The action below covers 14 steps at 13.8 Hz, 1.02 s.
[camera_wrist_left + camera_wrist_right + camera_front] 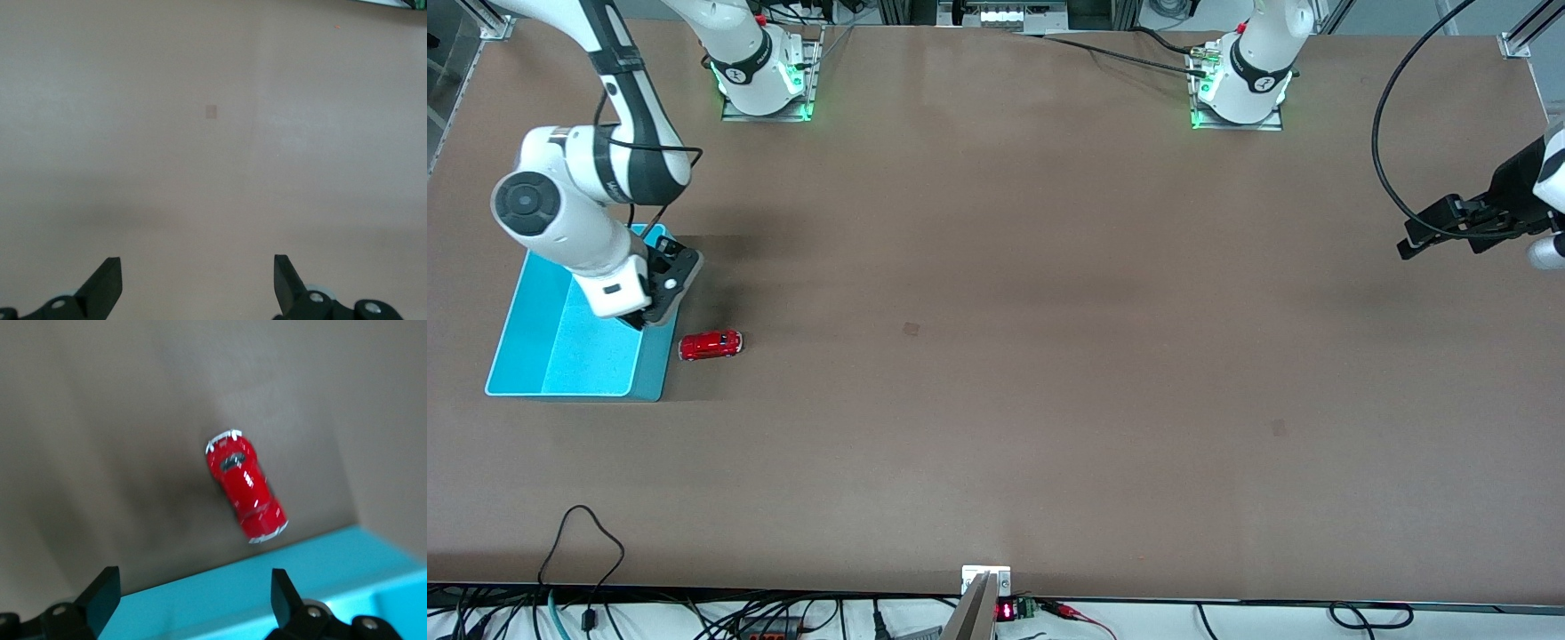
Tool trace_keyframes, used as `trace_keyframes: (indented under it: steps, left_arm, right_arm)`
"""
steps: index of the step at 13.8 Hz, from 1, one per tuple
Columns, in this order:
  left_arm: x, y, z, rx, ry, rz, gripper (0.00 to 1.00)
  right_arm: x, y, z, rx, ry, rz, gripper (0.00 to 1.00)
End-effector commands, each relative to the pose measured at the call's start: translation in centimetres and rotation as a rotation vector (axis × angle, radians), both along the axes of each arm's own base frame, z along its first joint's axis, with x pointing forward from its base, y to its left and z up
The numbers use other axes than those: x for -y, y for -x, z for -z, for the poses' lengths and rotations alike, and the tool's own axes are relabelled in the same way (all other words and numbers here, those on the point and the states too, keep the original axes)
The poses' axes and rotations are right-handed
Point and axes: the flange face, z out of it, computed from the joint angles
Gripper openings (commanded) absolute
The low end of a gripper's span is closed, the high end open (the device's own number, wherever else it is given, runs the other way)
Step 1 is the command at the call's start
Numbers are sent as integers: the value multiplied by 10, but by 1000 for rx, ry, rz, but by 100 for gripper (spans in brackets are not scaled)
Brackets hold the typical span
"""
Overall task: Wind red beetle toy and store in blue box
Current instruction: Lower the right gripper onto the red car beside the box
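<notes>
The red beetle toy (711,344) lies on the table just beside the blue box (560,347), on the side toward the table's middle. It also shows in the right wrist view (245,486), with the box's wall (267,587) below it. My right gripper (643,318) is open and empty, up in the air over the box's wall next to the toy. My left gripper (1414,242) is open and empty, waiting over the left arm's end of the table; its wrist view shows only bare table between the fingertips (107,283).
The two arm bases (765,76) (1240,84) stand along the table edge farthest from the front camera. A black cable (587,551) loops onto the table's near edge. Small marks (911,329) show on the brown surface.
</notes>
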Motion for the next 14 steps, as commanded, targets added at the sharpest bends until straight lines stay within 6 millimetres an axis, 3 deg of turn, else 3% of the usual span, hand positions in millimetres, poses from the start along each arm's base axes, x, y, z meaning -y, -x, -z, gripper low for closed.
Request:
trace_keyframes:
  steps: [1, 3, 6, 12, 13, 14]
  left_arm:
    - [2, 9, -2, 3, -7, 39, 100]
    - [2, 9, -5, -27, -4, 47, 100]
    - [-4, 8, -23, 3, -2, 27, 100]
    - [-2, 11, -17, -20, -6, 35, 100]
    - [-2, 11, -16, -24, -21, 38, 100]
    - [-4, 11, -15, -26, -44, 41, 100]
  right_arm:
    - [-1, -11, 33, 36, -8, -241, 100]
    - [-3, -15, 53, 48, -15, -337, 100]
    - [-5, -15, 77, 55, -27, -348, 100]
    - [-6, -15, 110, 93, -45, -355, 100]
    - [-4, -15, 113, 92, -46, -351, 95]
    - [0, -15, 113, 92, -46, -343, 82]
